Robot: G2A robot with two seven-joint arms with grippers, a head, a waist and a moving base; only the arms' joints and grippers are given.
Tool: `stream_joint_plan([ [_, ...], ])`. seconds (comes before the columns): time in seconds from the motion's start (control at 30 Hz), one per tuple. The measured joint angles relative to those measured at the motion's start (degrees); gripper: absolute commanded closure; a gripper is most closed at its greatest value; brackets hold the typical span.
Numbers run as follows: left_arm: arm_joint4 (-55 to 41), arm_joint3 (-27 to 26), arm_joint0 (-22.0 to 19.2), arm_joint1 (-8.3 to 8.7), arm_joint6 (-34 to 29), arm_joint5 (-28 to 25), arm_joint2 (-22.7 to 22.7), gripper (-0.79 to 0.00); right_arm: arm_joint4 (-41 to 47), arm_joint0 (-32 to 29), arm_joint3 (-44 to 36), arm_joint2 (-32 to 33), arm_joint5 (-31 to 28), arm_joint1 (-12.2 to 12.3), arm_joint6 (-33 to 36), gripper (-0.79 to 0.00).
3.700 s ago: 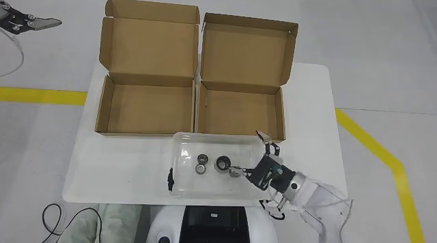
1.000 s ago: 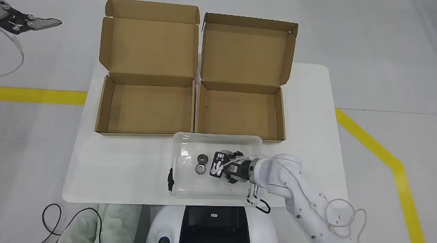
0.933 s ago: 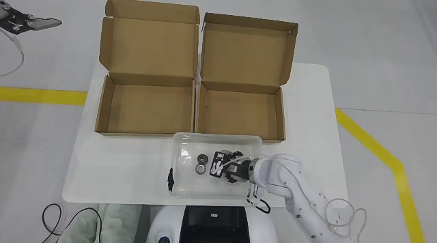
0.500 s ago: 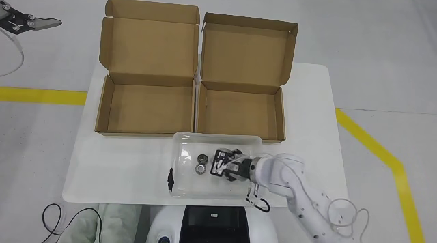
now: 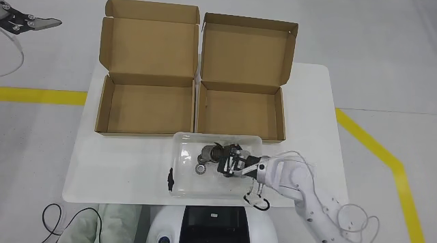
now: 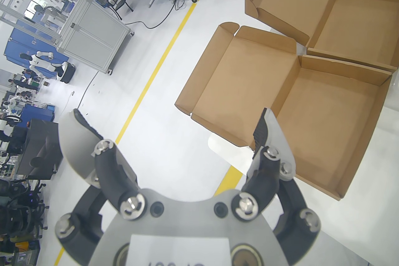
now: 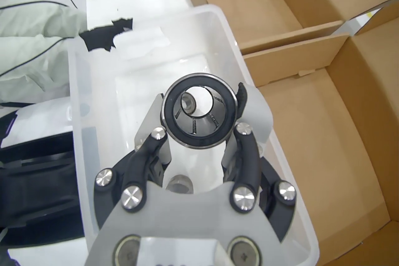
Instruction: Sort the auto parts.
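The right gripper (image 7: 202, 99) clamped a linear bearing (image 7: 199, 109) by its sides over the clear bin (image 5: 217, 134), likely bound for a cardboard box (image 5: 239, 113), while the left gripper (image 6: 170, 123) hung aside, fingers apart

Bright, even light from overhead floods the white desk (image 5: 311, 106), leaving it barely distinct from the pale floor (image 5: 382, 52). Shadows are soft and thin, deepest along the inner walls of the left box (image 5: 151, 108) and right box (image 5: 239, 112). Highlights glint on the clear bin (image 7: 229, 33) rim and on the steel bearing (image 7: 218, 123) clamped in the right hand (image 7: 202, 99). Both wrist lenses bend straight lines toward the borders.
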Motion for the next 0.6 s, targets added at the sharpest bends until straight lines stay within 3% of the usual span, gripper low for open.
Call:
stream_joint_plan([
  [0.6,0.00,0.00,0.00,0.00,0.00,0.00,0.00,-0.785,3.32,3.64,-4.29,0.83,1.54,0.05,-21.20,0.000],
])
